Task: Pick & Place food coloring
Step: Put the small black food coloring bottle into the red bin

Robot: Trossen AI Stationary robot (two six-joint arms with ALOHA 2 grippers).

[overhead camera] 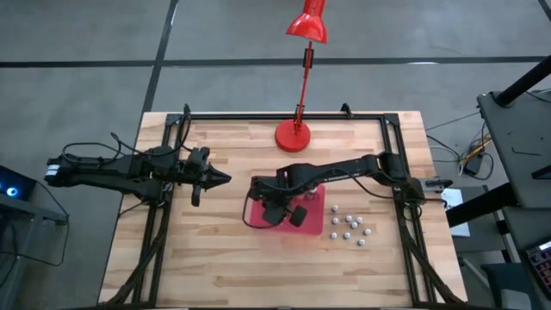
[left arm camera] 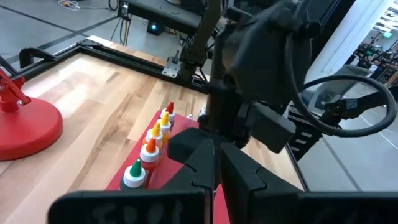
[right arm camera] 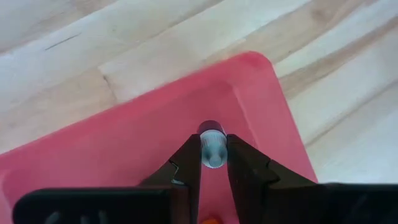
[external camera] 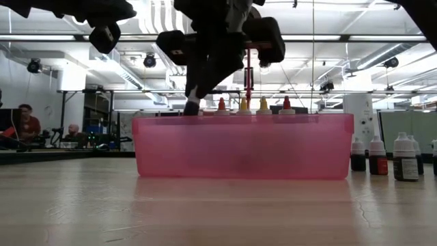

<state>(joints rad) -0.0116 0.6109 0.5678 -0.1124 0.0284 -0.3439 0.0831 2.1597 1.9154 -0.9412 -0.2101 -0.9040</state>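
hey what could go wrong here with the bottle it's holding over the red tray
The right gripper pinches the small bottle only near its top, so it could slip or tip on release. It hangs near the red tray corner and might catch the wall. Bottles already standing in the tray could get knocked over.

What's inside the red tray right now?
Five upright bottles with green, orange, yellow and red caps stand in the red tray. The right pincer holds another bottle over it. The arm hides the rest.
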